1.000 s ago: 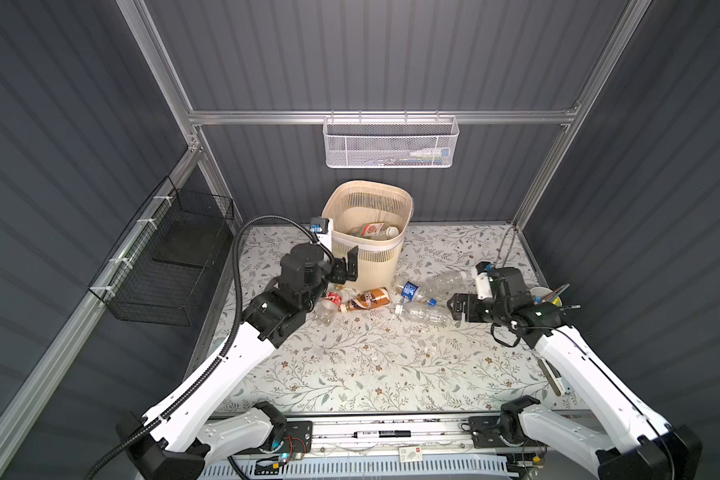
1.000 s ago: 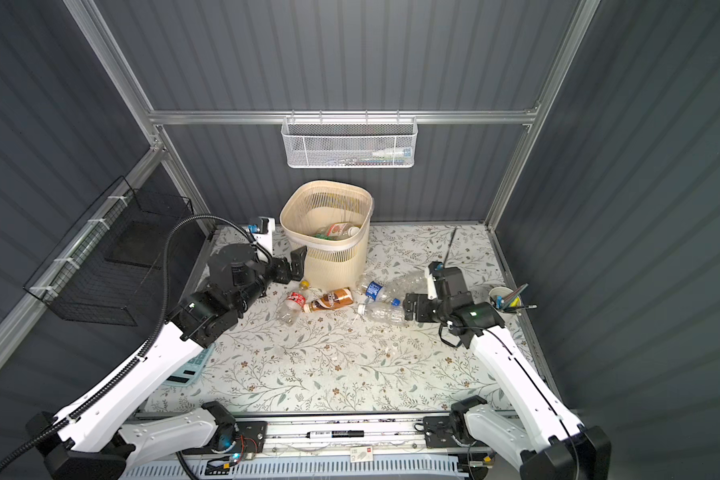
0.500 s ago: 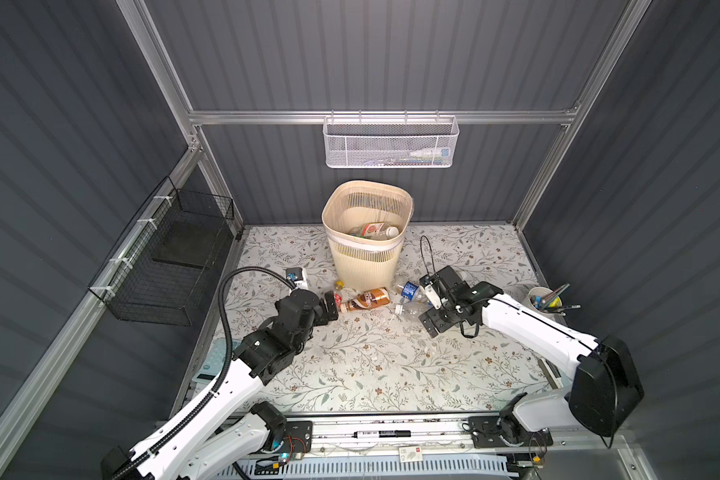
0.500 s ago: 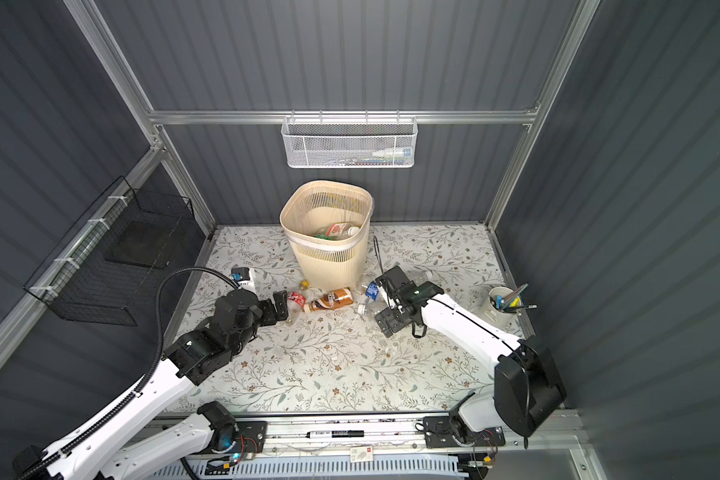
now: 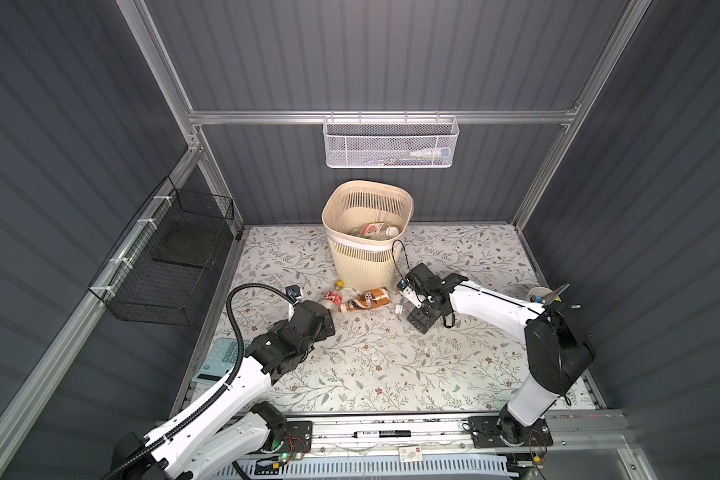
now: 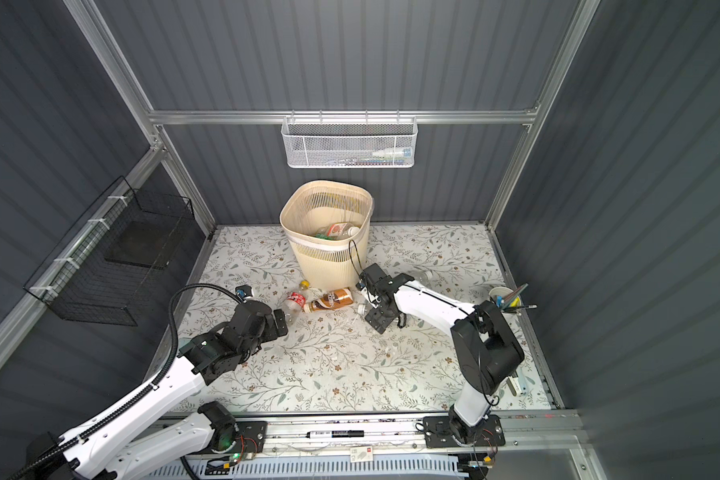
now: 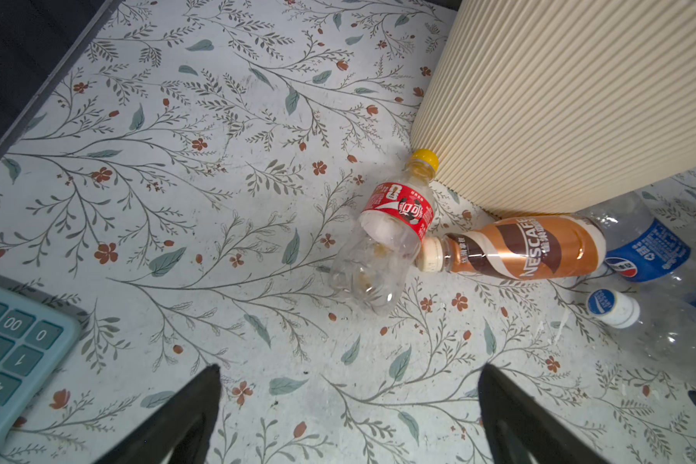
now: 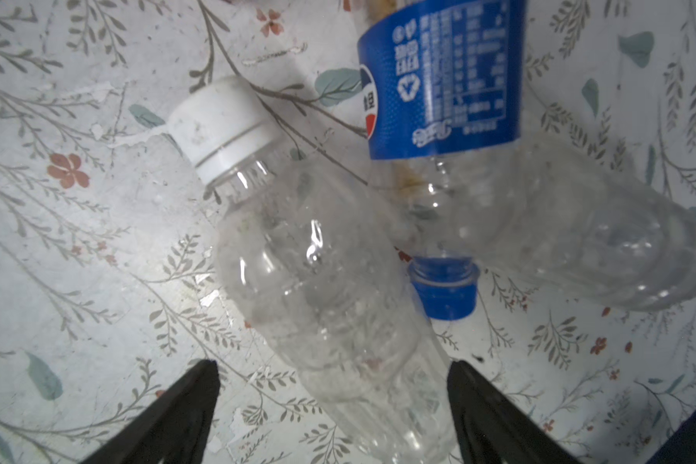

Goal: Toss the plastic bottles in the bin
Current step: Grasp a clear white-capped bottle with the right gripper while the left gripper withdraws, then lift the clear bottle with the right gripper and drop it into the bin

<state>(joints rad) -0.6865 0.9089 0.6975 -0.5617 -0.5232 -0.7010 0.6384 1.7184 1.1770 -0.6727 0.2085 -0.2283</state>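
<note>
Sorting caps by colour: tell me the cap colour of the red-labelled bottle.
Yellow cap, clearest in the left wrist view.

Plastic bottles (image 7: 519, 249) lie beside the upright beige bin (image 5: 366, 266).

Five on the floor, we make it: one red-labelled bottle (image 7: 394, 217), one brown bottle (image 7: 531, 249), one blue-labelled bottle (image 8: 438, 80) and two clear, a white-capped bottle (image 8: 318, 281) and a bare clear bottle (image 8: 599, 233). One bin (image 5: 366, 266) holds more, an orange-labelled bottle (image 5: 372, 229) on top, the rest too buried for us to count. Two wall baskets, a white mesh basket (image 5: 389, 145) and a black wire basket (image 5: 163, 270), one calculator (image 7: 13, 341), one pen cup (image 5: 539, 293).
</note>
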